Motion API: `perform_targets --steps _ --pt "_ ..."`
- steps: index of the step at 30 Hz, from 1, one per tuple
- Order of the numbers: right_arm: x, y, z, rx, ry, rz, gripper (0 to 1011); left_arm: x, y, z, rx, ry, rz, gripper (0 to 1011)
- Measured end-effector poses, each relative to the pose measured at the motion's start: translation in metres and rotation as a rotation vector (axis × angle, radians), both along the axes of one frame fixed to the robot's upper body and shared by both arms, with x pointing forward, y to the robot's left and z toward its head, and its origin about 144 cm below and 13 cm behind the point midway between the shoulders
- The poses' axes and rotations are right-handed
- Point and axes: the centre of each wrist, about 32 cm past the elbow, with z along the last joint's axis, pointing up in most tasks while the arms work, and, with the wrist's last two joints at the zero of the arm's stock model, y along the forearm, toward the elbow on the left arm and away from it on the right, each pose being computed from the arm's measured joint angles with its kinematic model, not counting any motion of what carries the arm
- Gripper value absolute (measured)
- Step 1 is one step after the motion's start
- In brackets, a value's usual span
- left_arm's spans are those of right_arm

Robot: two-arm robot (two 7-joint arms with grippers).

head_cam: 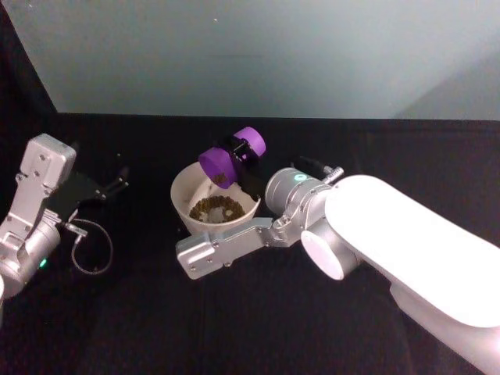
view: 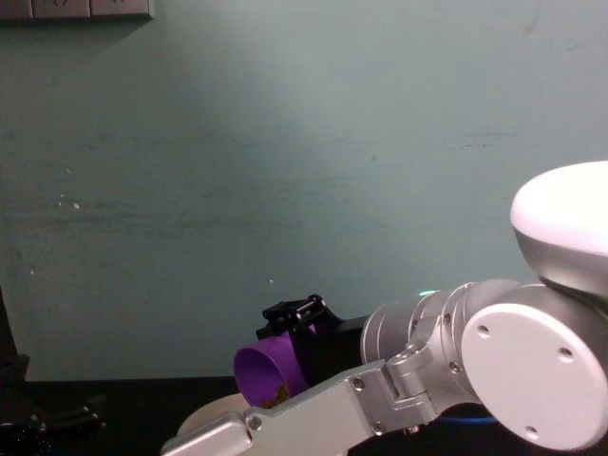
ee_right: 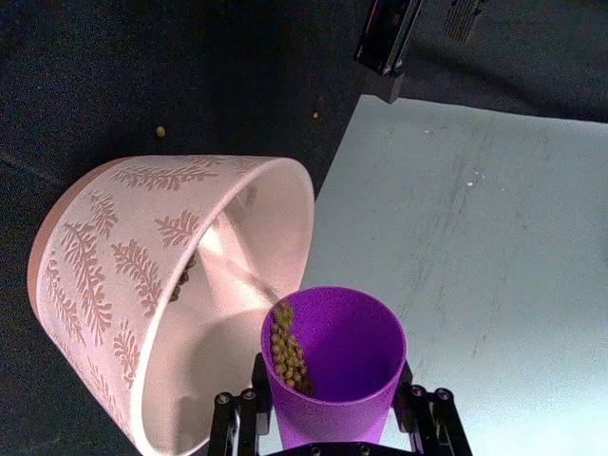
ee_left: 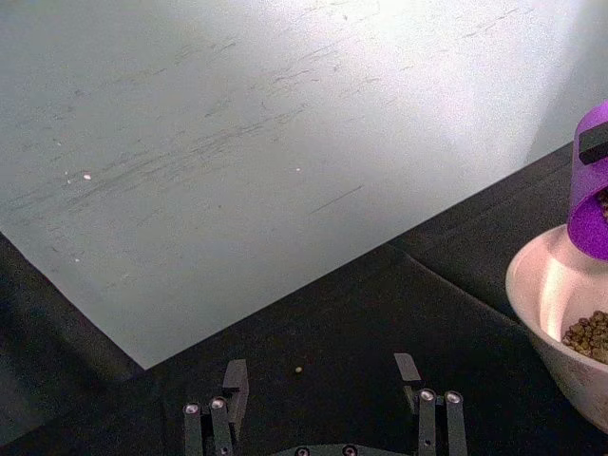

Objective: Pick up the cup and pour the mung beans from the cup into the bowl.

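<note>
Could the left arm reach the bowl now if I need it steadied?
Probably yes. The left gripper sits open left of the bowl, nothing seen between them. The right gripper tilts the cup over the bowl; its arm crowds only the near and right sides.

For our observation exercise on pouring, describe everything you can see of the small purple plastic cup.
The small purple plastic cup is smooth, tapered and handleless. The right gripper clamps its sides. It is tipped steeply, mouth down over the off-white, leaf-patterned bowl; whether it touches the rim is unclear. Brownish mung beans line its lower inner wall up to the lip.
</note>
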Motion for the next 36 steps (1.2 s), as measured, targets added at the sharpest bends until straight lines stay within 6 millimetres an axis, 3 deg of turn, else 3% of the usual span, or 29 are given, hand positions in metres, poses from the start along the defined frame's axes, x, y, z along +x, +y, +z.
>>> perform_targets --steps 26,36 --pt "-0.014 0.020 -0.005 -0.291 -0.205 0.035 724 0.000 0.000 0.000 0.000 0.000 0.000 1000" --pt "-0.016 0.016 -0.003 -0.248 -0.192 0.026 724 0.000 0.000 0.000 0.000 0.000 0.000 1000"
